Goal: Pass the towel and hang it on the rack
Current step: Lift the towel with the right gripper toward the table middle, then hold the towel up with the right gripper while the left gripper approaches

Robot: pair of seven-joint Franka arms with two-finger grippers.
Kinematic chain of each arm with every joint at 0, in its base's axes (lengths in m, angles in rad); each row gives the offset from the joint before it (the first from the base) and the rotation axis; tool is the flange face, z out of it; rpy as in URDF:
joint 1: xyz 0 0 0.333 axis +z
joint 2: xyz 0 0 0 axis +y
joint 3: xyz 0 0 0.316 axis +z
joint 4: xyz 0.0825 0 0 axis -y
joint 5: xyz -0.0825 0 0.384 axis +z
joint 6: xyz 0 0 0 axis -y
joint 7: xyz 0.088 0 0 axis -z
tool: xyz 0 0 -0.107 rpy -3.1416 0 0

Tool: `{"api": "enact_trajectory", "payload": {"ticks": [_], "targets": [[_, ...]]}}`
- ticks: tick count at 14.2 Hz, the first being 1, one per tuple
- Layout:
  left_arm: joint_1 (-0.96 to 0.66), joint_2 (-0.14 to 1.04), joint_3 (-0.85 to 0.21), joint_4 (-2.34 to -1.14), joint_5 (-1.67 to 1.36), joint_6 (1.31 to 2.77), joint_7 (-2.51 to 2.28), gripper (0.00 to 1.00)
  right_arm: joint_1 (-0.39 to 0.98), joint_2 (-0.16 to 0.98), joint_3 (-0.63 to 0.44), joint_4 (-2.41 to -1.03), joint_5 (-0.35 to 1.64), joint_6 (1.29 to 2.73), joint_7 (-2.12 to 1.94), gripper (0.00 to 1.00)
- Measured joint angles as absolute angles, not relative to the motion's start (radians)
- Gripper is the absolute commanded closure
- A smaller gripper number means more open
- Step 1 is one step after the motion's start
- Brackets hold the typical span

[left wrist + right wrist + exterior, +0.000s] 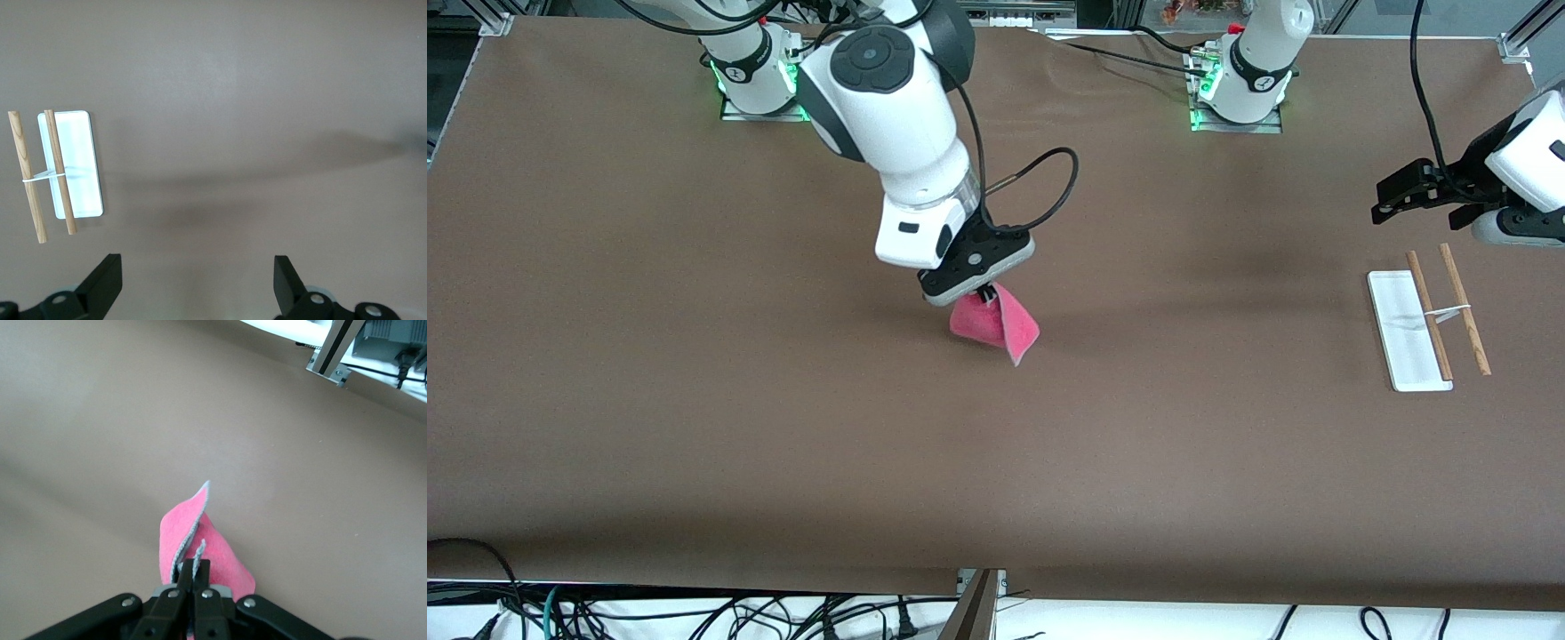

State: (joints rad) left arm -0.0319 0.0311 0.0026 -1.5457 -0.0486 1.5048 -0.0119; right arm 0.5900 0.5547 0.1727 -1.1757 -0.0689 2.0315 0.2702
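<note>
Start with your right gripper (987, 293), which sits over the middle of the brown table (694, 400): its fingers are pinched together on the pink-red towel (996, 324), gripping a grey-edged fold right at the top. From the right wrist view you see the two fingertips (193, 577) pressed together with the towel's thin grey edging squeezed between them, and the rest of the towel (200, 540) hanging straight below the claw in a crumpled, roughly cone-shaped drape. One pointed corner hangs lowest; it hangs well clear of the table. Now look toward the left arm's end of the table: your left gripper (1423, 200) waits there in the air, well apart from the towel, its fingers (103, 283) spread wide with nothing between them. The rack (1423, 324) stands just beside the spot under that claw, a little nearer to the front camera. Its flat white base (80, 160) rests on the table, and its two thin wooden rods (27, 177) run parallel, joined by a white crosspiece (43, 177); nothing hangs on them.
</note>
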Motion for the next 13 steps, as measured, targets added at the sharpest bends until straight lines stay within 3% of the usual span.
{"api": "enact_trajectory", "payload": {"ticks": [7, 13], "targets": [[-0.046, 0.036, -0.029, -1.575, -0.05, 1.541, -0.006, 0.0, 0.616, 0.555, 0.173, -1.175, -0.069, 2.052, 0.36, 1.0], [-0.077, 0.094, -0.091, -1.762, -0.016, 1.824, 0.011, 0.0, 0.716, 0.562, 0.173, -1.175, -0.132, 2.06, 0.369, 1.0]]}}
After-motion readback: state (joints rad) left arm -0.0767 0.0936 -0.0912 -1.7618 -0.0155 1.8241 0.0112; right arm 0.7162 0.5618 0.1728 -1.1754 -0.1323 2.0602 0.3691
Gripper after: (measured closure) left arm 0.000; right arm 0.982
